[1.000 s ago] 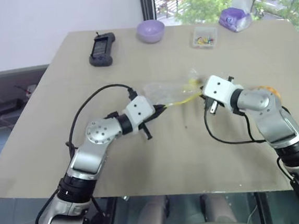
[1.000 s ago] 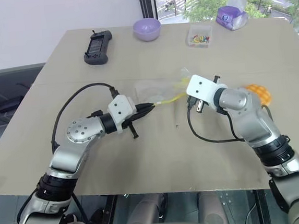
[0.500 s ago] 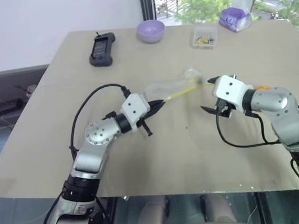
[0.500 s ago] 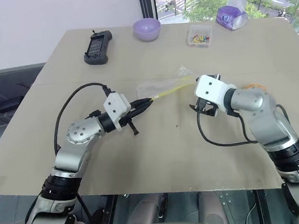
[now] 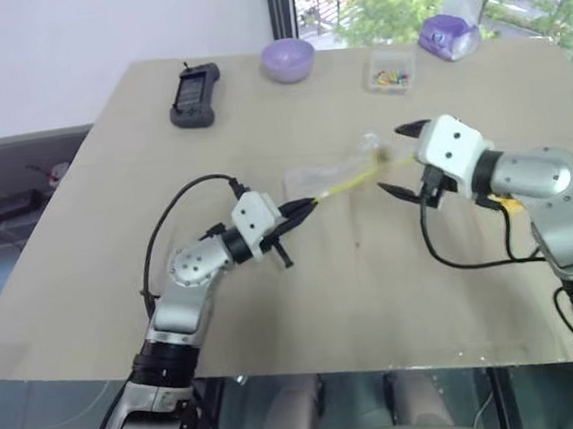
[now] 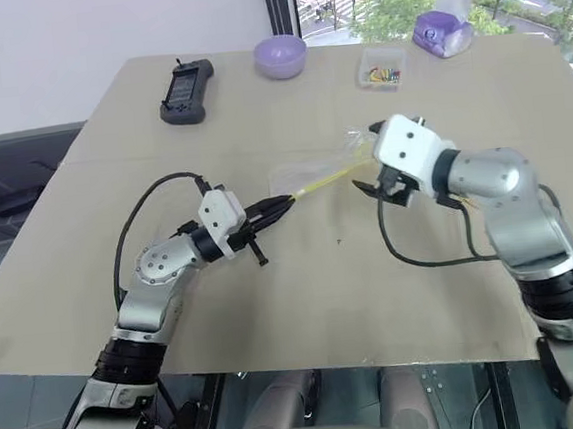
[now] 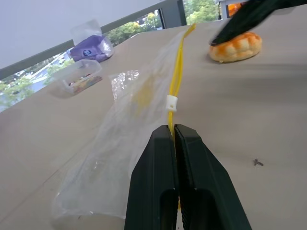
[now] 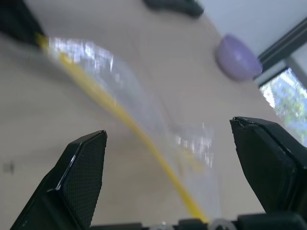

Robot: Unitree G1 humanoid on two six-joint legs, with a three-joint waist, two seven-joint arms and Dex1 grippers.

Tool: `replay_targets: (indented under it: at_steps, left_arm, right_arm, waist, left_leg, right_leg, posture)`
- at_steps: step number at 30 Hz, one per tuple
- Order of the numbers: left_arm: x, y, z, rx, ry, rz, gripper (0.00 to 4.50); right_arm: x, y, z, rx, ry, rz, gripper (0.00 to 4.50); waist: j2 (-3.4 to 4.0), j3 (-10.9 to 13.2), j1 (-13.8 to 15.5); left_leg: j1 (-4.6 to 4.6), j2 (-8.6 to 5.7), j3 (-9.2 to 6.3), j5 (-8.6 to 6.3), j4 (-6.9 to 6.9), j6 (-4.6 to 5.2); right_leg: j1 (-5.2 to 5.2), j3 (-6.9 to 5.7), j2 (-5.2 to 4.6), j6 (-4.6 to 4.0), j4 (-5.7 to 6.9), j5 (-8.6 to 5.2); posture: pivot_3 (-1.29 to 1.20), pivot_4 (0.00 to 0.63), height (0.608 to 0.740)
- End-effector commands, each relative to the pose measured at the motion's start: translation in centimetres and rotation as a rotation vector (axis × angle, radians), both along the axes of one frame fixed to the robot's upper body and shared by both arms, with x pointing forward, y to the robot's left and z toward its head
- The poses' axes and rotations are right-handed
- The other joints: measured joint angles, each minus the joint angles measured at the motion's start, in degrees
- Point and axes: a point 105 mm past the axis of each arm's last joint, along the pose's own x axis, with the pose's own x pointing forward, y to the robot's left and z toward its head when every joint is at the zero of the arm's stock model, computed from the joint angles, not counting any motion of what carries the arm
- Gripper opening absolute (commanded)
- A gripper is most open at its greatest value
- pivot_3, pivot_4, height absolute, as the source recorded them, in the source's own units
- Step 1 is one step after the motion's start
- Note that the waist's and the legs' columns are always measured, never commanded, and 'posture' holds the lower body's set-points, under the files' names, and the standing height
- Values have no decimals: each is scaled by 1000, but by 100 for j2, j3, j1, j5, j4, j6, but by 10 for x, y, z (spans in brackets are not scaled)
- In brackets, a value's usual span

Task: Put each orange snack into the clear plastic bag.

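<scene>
The clear plastic bag (image 5: 326, 179) lies stretched across the table's middle. Its yellow zip strip (image 7: 178, 62) runs from my left gripper (image 7: 173, 128), which is shut on the strip's near end, toward my right gripper (image 5: 400, 160). The right gripper is open, and the bag's far end passes between its spread fingers (image 8: 82, 175) with no grip on it. One orange snack (image 7: 236, 46), a domed bun with a criss-cross top, sits on the table just beyond the bag. In the eye views my right forearm mostly hides it.
At the table's far side are a black handheld device (image 5: 196, 94), a purple bowl (image 5: 288, 59), a small clear box of coloured bits (image 5: 393, 72) and a purple pack in plastic wrap (image 5: 446, 35). Bare tabletop (image 5: 353, 289) lies toward the front edge.
My right gripper has opened off the bag's zip strip and risen a little. The left gripper stays shut on the strip, its wrist turned slightly.
</scene>
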Motion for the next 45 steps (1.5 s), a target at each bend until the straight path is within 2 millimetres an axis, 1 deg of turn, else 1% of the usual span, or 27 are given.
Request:
replay_targets:
  at_steps: [1,3,6,7,8,11,12,13,14,15,19,24,28,34,37,41,45]
  left_arm:
    - [-1,0,8,-32,-31,-12,0]
    - [1,-1,8,-55,-18,-6,0]
    - [2,-1,8,-63,-10,-7,0]
    - [2,-1,7,-63,-8,-9,0]
    - [2,-1,7,-62,-7,-10,0]
    - [3,-2,7,-63,-5,-14,0]
    - [4,-2,7,-65,-4,-15,0]
    - [4,-2,7,-67,-3,-17,0]
    - [4,-3,7,-68,-3,-18,0]
    - [5,-3,8,-69,-2,-20,0]
    - [5,-5,9,-74,-5,-26,0]
    - [4,-8,10,-77,-5,-35,0]
    - [3,-10,9,-76,-5,-42,0]
    - [1,-9,8,-71,-5,-45,0]
    - [0,-8,7,-67,-4,-43,0]
    - [1,-8,7,-65,-5,-40,0]
    - [1,-9,7,-65,-6,-42,0]
  right_arm:
    - [-7,13,12,39,-37,41,4467]
    - [-9,16,11,70,-15,51,4467]
    - [-13,17,9,81,11,71,3648]
    - [-15,17,8,79,29,84,3122]
    - [-17,17,7,77,41,92,2735]
    - [-21,19,3,80,69,109,1288]
    - [-22,21,1,80,78,115,634]
    - [-23,22,0,82,84,118,452]
    - [-24,23,-2,83,91,123,146]
    - [-25,24,-4,83,96,126,56]
    - [-24,27,-12,86,117,118,56]
    - [-17,29,-23,99,147,75,56]
    - [-9,28,-23,130,159,32,56]
    - [-4,27,-22,165,192,-5,56]
    - [-5,28,-22,200,233,-5,56]
    - [-16,28,-25,200,314,34,56]
    - [-22,29,-15,250,367,57,56]
  waist:
    - [0,0,-8]
    - [0,0,-16]
    - [0,0,-30]
    - [0,0,-37]
    - [0,0,-39]
    - [0,0,-51]
    - [0,0,-53]
    - [0,0,-56]
    - [0,0,-56]
    - [0,0,-56]
    - [0,0,-56]
    - [0,0,-59]
    - [0,0,-58]
    - [0,-1,-62]
    - [0,-1,-61]
    - [0,-1,-60]
    - [0,0,-63]
  left_leg:
    - [-1,-1,0,0,1,0]
    - [-2,-3,-3,0,1,0]
    - [-2,-3,-4,0,2,0]
    - [-2,-3,-4,0,1,0]
    - [-1,-3,-5,0,2,0]
    - [-2,-3,-5,0,2,0]
    - [-1,-3,-5,0,2,0]
    - [-1,-3,-5,0,2,0]
    - [-1,-3,-5,0,2,0]
    - [-1,-3,-5,0,2,0]
    - [-1,-3,-5,0,2,0]
    - [-1,-3,-5,0,3,0]
    - [-1,-3,-5,0,4,0]
    - [-1,-3,-6,0,4,0]
    - [-1,-3,-6,0,4,0]
    - [-1,-3,-7,0,4,0]
    - [-2,-3,-8,0,4,0]
  right_leg:
    - [0,0,-1,0,-1,0]
    - [0,-2,-3,0,-1,0]
    - [0,-2,-3,0,0,0]
    - [0,-3,-3,0,0,0]
    - [0,-3,-2,0,0,0]
    - [0,-4,-2,0,0,0]
    - [1,-4,-2,0,1,0]
    - [0,-4,-2,0,1,0]
    - [0,-4,-2,0,1,0]
    - [0,-4,-2,0,1,0]
    - [0,-4,-2,0,1,0]
    - [0,-4,-2,0,2,0]
    - [1,-4,-2,0,2,0]
    - [0,-4,-2,0,2,0]
    - [0,-4,-2,0,3,0]
    - [0,-4,-2,0,2,0]
    - [0,-4,-2,0,2,0]
  posture:
    - [0,150,740]
    - [0,150,740]
    - [0,150,740]
    - [0,150,740]
    - [0,150,740]
    - [0,150,740]
    - [0,150,740]
    - [0,150,740]
    - [0,150,740]
    - [0,150,740]
    - [0,150,740]
    - [0,150,740]
    - [0,150,740]
    - [0,150,740]
    - [0,150,740]
    - [0,150,740]
    - [0,150,740]
